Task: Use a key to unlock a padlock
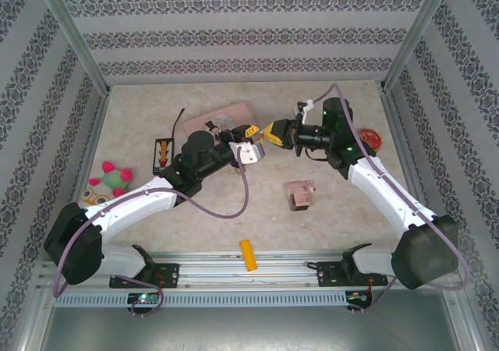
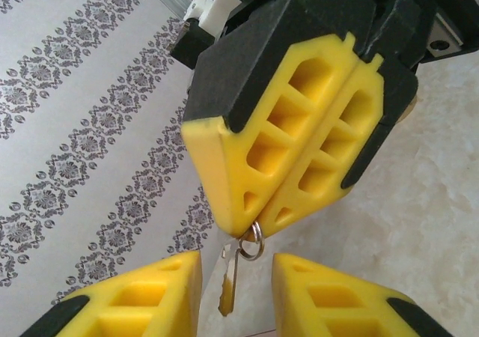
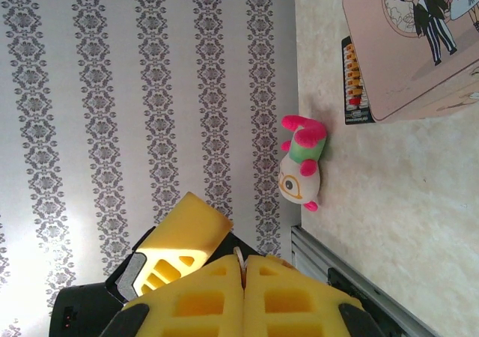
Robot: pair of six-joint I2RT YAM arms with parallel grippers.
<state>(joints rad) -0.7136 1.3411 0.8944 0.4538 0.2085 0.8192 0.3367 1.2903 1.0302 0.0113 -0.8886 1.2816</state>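
My right gripper (image 1: 270, 132) is shut in mid-air on the small silvery ring (image 2: 254, 241) of the key. The key (image 2: 229, 278) sticks out sideways from the ring, blade toward my left gripper. In the left wrist view the right gripper's yellow fingers (image 2: 288, 138) are pressed together above it. My left gripper (image 2: 238, 296) is open, one finger on each side of the key, not touching it. In the right wrist view my right gripper (image 3: 243, 269) pinches the ring (image 3: 239, 255), with a left finger (image 3: 183, 236) just beyond. The padlock is hidden or out of view.
A pink tin (image 1: 222, 121) lies behind the grippers. A small pink boxy block (image 1: 298, 195) sits at centre right, a yellow-orange bar (image 1: 248, 255) near the front rail. A plush toy (image 1: 109, 179) and a black box (image 1: 162, 152) are left, a red disc (image 1: 370, 139) right.
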